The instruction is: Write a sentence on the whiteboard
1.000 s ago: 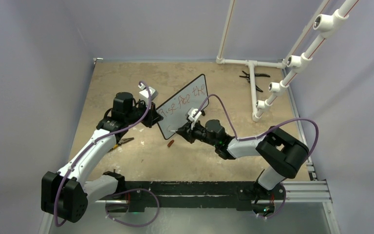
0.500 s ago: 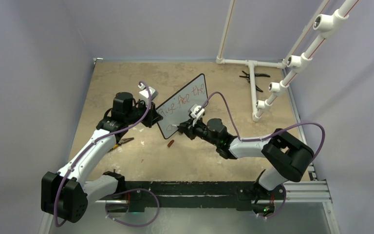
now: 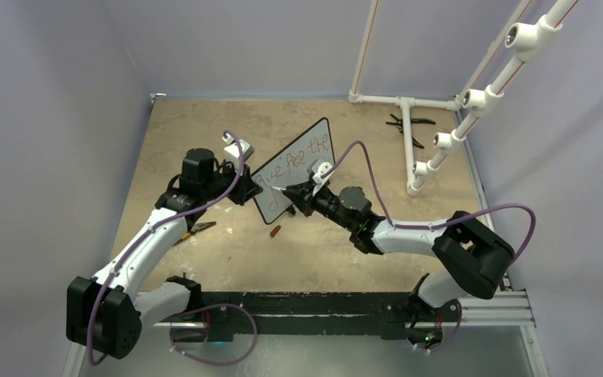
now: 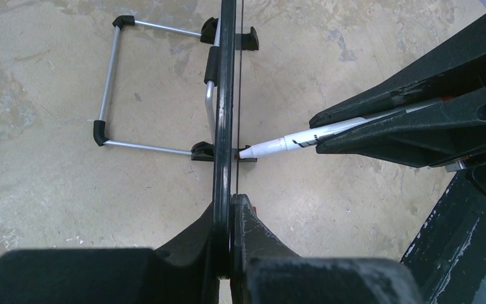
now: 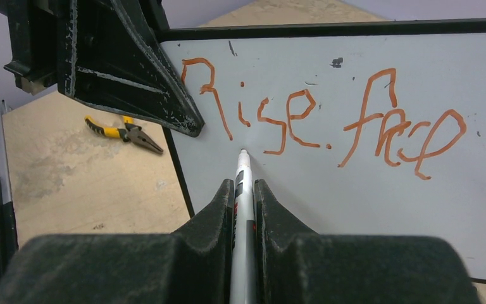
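At the bottom of the overhead frame I see both arm bases on the rail, reaching up toward the middle of the table (image 3: 204, 133). A little red cap (image 3: 275, 231) lies on the tabletop just below the board, and yellow-handled pliers (image 3: 196, 229) sit lower left of it, beside the left arm.

My right gripper (image 5: 243, 190) is closed on a white marker (image 5: 243, 168), which runs straight out between the fingers. Its tip is against the whiteboard (image 5: 354, 190), at the top of a new red letter just under the "i" of the first word. On the left wrist camera the marker (image 4: 285, 142) comes in from the right and meets the board face low down, near a black foot.

My left gripper (image 4: 228, 202) is clamped on the whiteboard (image 4: 226, 95) – I see it edge-on there, a thin black line running up the centre of the frame, with its wire stand (image 4: 111, 82) folded out to the left. The board stands upright in the middle of the overhead view, angled from lower left to upper right.

The sentence (image 5: 304, 120) runs across the upper part of the board in red – I read "Rise. free", with more off the right edge; from above it goes on with "the".

Farther back, at upper right, dark pliers (image 3: 407, 126) lie beside a white pipe frame (image 3: 404, 102).
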